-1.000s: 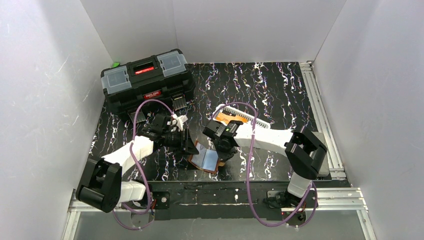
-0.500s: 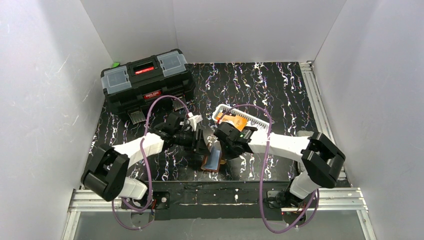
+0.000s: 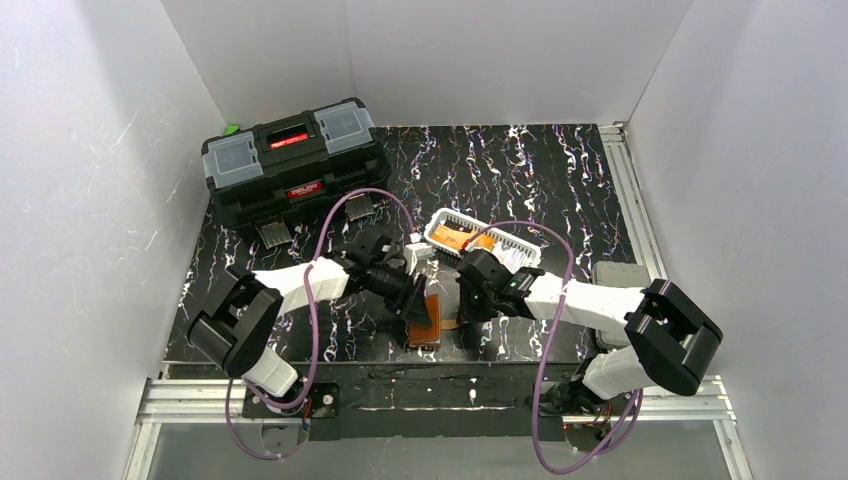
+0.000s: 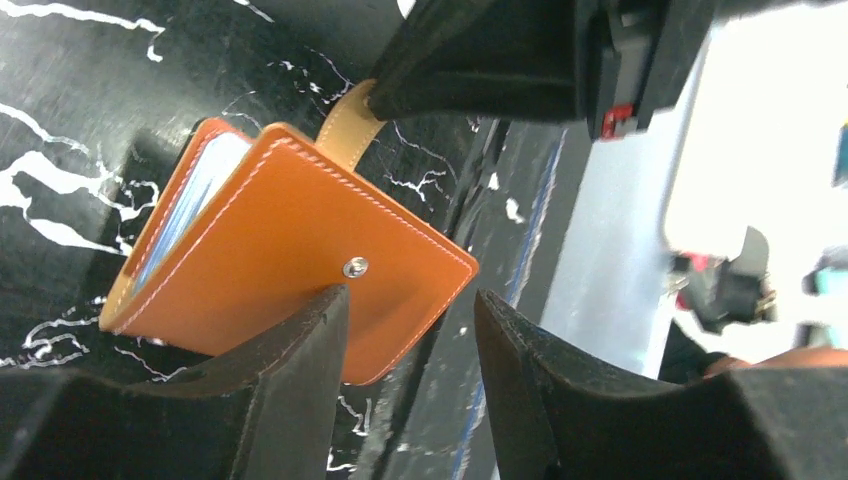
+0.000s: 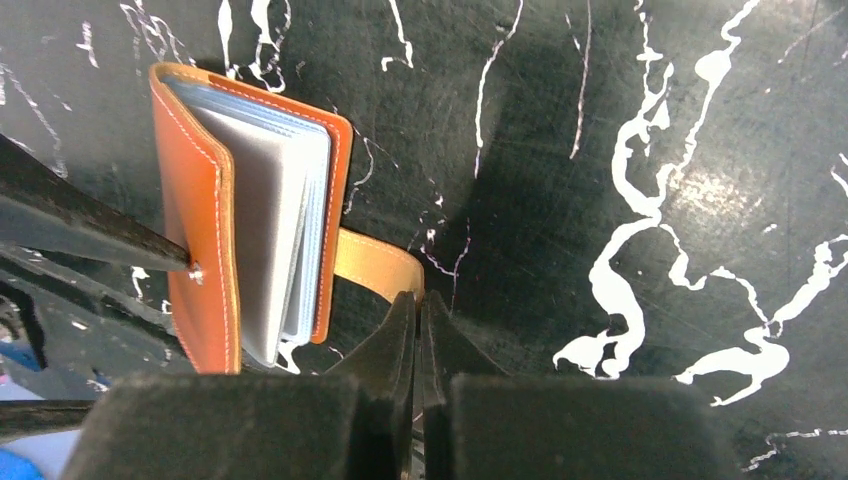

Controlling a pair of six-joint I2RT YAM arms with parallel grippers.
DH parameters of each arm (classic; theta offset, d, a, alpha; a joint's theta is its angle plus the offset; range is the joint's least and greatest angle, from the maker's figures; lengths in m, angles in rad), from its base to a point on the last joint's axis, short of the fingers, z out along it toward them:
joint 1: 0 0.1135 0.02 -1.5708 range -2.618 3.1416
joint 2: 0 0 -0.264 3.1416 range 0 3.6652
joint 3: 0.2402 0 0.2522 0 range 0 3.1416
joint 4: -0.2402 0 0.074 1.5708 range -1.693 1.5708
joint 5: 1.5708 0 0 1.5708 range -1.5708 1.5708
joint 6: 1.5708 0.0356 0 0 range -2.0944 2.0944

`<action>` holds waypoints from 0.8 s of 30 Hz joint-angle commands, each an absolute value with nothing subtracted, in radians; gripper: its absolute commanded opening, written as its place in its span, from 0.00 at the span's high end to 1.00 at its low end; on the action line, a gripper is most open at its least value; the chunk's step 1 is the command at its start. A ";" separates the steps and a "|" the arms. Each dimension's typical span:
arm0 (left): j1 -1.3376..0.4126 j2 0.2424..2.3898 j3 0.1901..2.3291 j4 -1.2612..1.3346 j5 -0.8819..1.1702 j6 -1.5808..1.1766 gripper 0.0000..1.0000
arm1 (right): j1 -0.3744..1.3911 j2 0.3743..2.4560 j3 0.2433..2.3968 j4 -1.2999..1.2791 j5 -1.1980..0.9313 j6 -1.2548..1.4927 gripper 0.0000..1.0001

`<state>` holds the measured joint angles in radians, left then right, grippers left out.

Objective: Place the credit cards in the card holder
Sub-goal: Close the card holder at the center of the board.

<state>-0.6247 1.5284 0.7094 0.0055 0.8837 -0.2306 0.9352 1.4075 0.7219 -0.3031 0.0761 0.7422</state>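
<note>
Right gripper [image 5: 420, 330] pinches the card holder [image 5: 250, 250] by its tab; left gripper [image 4: 410, 370] gapes against its cover. One basket [image 3: 490, 230] stands just beyond, one toolbox [image 3: 295, 160] far left.

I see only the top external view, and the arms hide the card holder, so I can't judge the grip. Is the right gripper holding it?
Observer: Yes, the right gripper is shut on the snap tab of the card holder.
Operator: And the other arm?
Observer: The left gripper is open; one finger rests against the cover beside the snap stud.
Operator: Is the holder open?
Observer: Slightly; its clear sleeves fan out.
</note>
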 commanded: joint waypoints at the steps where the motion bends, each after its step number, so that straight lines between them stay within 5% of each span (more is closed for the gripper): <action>1: -0.673 1.519 0.783 -0.210 0.876 0.108 0.54 | 0.907 1.364 0.690 -0.191 0.019 0.755 0.99; 16: -0.892 1.341 0.676 -0.154 0.323 0.564 0.56 | 0.885 1.344 0.673 -0.141 -0.053 0.751 0.99; 24: -0.910 1.296 0.607 -0.079 0.301 0.643 0.53 | 0.871 1.342 0.665 -0.132 -0.069 0.752 0.99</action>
<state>-0.9016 1.3090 0.6155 -0.1184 0.3408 0.5701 0.8783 1.3674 0.6701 -0.1673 -0.0517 0.7494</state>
